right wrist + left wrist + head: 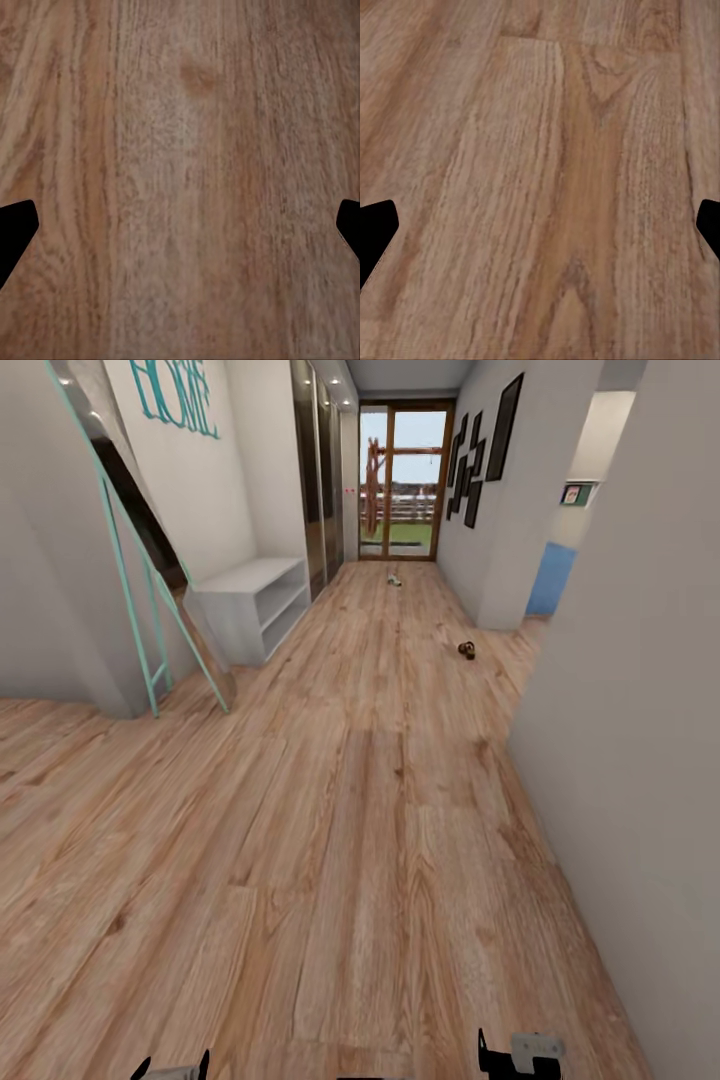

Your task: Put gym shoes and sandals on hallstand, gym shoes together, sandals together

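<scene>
**Corridor ahead, shoes lying far down the planks**

Nearest the head camera, the tips of both grippers are peeking over the lower edge of the picture: the left gripper (172,1068) at the left, the right gripper (520,1055) at the right, both hanging over bare corridor floor (340,840). Each wrist camera is looking straight down at wood-grain planks, with the dark fingers (375,229) of the left gripper sitting at the two sides of its view and the planks showing between them; the right gripper's fingers (15,229) are sitting the same way. Both pairs are standing spread wide apart with nothing between them.

Further along, the light grey hallstand (252,605) is standing against the left wall, its low bench top bare and its open shelf levels facing the corridor. A teal-framed leaning mirror (140,590) is resting against the wall just beside it, nearer the camera, and teal lettering (175,395) is showing on the wall above.

A small dark brown shape, seemingly the sandals (467,650), is lying on the floor near the right wall, across from the hallstand. A pale object, likely a gym shoe (394,579), is lying further off, near the glass door (402,480) at the corridor's end. Both are too small to make out in detail. Dark picture frames (480,450) are hanging on the right wall.
</scene>
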`<state>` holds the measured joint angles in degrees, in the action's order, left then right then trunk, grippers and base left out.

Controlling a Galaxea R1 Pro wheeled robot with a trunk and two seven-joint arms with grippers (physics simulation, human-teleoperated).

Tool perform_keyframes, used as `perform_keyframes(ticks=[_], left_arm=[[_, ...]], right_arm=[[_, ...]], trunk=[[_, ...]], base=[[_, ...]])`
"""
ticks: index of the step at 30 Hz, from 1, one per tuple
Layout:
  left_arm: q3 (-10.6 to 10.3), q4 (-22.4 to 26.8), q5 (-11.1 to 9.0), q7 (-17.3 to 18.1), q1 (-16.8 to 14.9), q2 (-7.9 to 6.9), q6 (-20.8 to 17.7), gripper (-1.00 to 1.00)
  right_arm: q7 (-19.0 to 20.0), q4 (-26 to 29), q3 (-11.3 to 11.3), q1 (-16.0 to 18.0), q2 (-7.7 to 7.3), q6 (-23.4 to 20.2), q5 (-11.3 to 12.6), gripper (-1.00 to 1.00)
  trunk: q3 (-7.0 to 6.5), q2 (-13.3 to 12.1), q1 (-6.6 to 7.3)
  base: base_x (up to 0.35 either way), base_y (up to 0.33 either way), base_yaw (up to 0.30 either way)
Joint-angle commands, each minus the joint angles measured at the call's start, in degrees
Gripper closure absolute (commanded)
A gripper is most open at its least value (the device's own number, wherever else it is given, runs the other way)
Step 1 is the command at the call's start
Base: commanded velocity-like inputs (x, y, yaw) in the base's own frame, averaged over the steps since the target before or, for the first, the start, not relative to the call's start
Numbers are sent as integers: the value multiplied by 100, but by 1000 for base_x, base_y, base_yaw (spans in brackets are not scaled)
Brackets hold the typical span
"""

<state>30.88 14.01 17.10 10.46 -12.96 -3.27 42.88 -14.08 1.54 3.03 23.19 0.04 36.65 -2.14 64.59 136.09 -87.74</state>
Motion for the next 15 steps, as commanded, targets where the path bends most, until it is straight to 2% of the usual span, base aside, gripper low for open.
perform_keyframes(ticks=[1, 15], left_arm=[[49, -3, 42, 26, -4, 2, 19, -100], [50, -3, 45, 26, -4, 2, 19, -100]], right_arm=[[-51, -4, 31, 3, 0, 3, -23, -100], [-51, -4, 31, 1, -4, 3, -23, -100]], trunk=[[4, 1, -2], [4, 1, -2]], base=[[338, 0, 0], [338, 0, 0]])
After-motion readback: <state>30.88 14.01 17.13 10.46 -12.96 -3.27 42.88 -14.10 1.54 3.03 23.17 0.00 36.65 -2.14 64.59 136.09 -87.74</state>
